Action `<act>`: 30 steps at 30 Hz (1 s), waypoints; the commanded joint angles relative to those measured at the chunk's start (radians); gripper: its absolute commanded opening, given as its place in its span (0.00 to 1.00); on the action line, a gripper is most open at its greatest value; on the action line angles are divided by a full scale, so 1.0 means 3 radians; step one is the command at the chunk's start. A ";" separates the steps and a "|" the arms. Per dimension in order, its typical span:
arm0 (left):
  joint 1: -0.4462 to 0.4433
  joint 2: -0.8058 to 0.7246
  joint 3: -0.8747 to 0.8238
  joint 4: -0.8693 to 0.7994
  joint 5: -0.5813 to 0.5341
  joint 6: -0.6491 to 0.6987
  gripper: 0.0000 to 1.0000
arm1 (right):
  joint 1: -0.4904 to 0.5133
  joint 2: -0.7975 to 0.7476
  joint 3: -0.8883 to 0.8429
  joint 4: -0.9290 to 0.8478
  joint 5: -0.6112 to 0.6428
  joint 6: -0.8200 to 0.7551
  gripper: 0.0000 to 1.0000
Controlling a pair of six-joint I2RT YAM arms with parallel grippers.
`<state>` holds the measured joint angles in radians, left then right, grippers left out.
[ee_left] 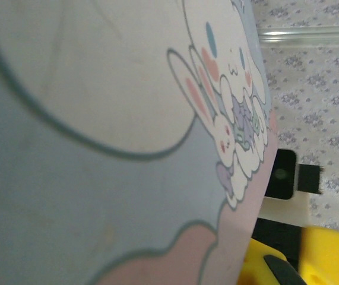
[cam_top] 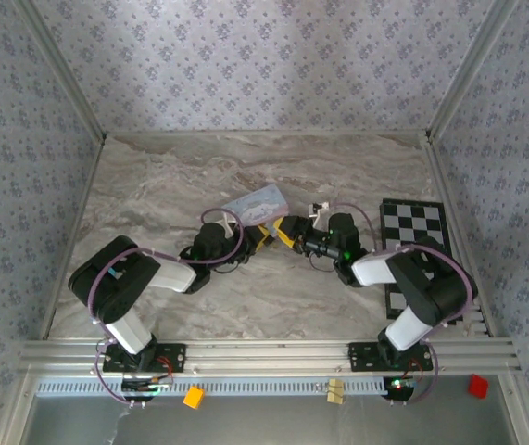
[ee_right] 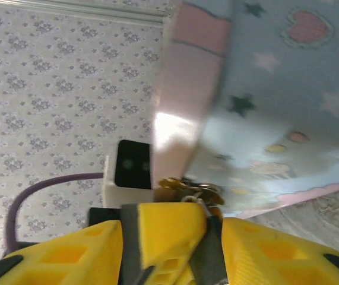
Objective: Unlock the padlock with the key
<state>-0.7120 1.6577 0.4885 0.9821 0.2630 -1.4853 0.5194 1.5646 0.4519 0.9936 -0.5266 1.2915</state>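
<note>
Since we cannot tell right gripper (cam_top: 287,232) spread, brass key (ee_right: 190,189) may slip beside tin (ee_right: 288,89); left gripper (cam_top: 259,239) pressed together.

Centre crowded: tilted tin (cam_top: 257,204), with left gripper (cam_top: 263,238) and right gripper (cam_top: 286,233) nose to nose at its near edge, no passage between. Checkerboard (cam_top: 414,227) lies flat at right. Far and left table (cam_top: 153,185) free, walls (cam_top: 245,65) closing three sides.
</note>
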 commanded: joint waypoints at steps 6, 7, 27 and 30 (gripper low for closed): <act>0.0014 -0.0044 0.0067 0.0156 0.0189 0.0047 0.00 | 0.0041 -0.0508 -0.0114 -0.0979 0.0227 -0.0704 0.54; 0.0013 -0.0045 0.0064 0.0157 0.0192 0.0047 0.00 | 0.0063 -0.0548 -0.0111 -0.1079 0.0257 -0.0768 0.52; 0.0021 -0.0157 0.0070 -0.0229 0.0247 0.0072 0.00 | 0.1640 -0.1263 -0.0329 -0.1497 0.2670 -0.4430 0.45; 0.0035 -0.0234 0.0077 -0.0412 0.0253 0.0144 0.00 | 0.1726 -0.1095 -0.0381 -0.1253 0.2726 -0.4800 0.51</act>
<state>-0.7090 1.6333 0.4889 0.8909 0.3183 -1.4620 1.0225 1.2015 0.3588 0.5083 0.1661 0.0837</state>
